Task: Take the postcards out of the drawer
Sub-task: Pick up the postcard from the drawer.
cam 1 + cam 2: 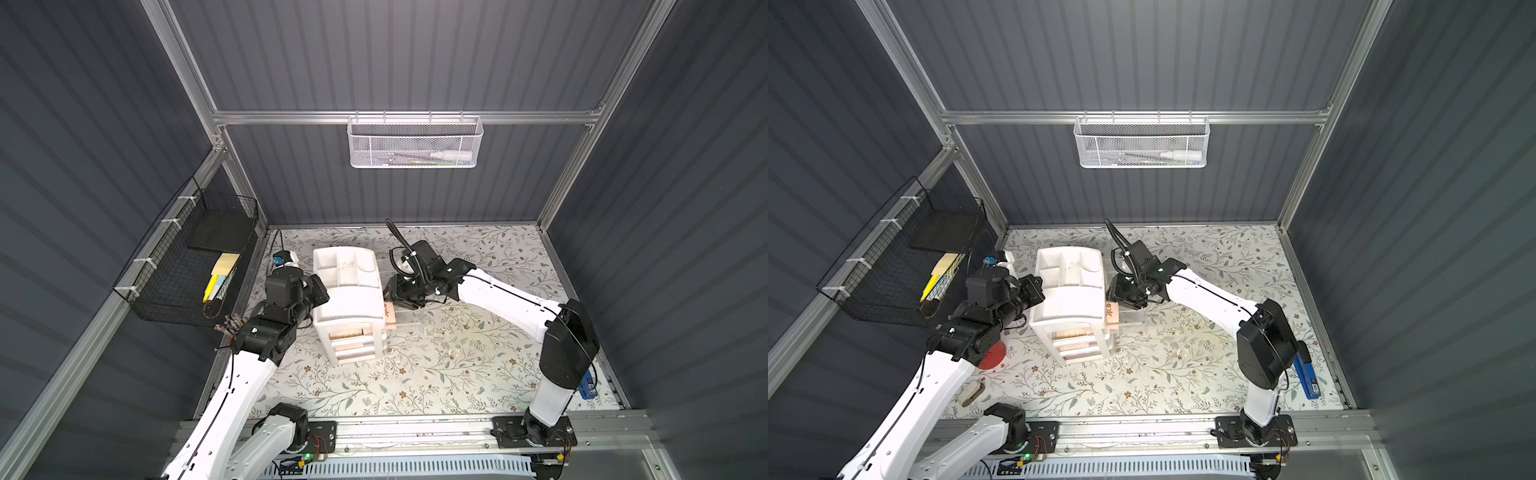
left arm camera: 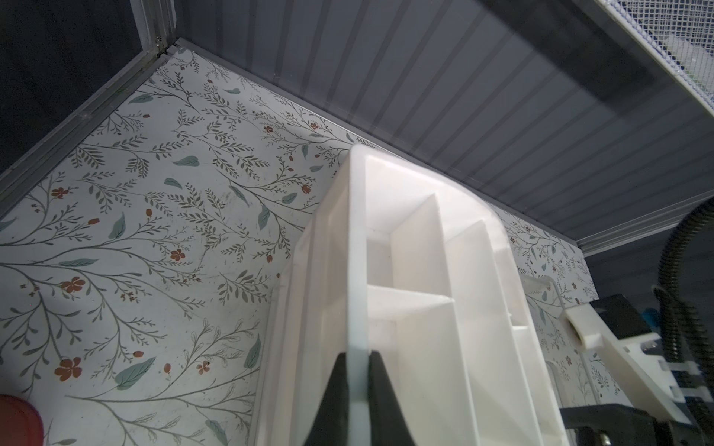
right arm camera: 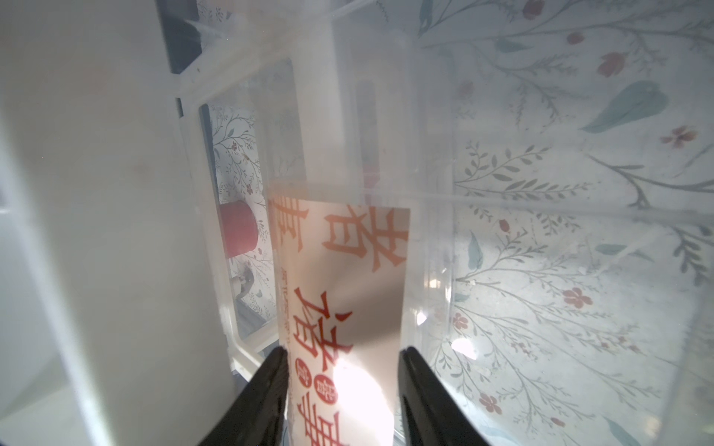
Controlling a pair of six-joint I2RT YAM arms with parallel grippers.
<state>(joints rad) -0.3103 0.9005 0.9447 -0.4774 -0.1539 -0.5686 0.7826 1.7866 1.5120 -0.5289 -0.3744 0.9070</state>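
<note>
**Item:** postcard (image 3: 347, 301), pale card with red Chinese characters.

**Location:** lying flat inside the clear drawer (image 1: 409, 321). The drawer juts from the right side of the white organiser (image 1: 349, 299), left of the bench's middle and nearer the far edge.

**Handling (judged):** very light, thin and flexible. It bows readily, creases if pinched hard, and looks slick-faced. It is best taken across its flat faces near a free end, not squeezed edge to edge.

**Present hold:**
- The right hand (image 3: 344, 353) is half closed, still closing over the card and not yet holding it.
- The left hand (image 2: 358, 355) is closed tight on the organiser's top wall, bracing it.

**Containers:**
- Organiser top compartments (image 2: 409, 270): nothing seen inside.
- Three front drawers (image 1: 355, 345): peach sheets show through, likely further cards.
- Black wire basket (image 1: 174, 286) on the left wall: yellow sticky notes (image 1: 226, 262).
- White mesh basket (image 1: 399, 145) on the back wall: a white bottle (image 1: 451, 156); the rest is unclear.
</note>
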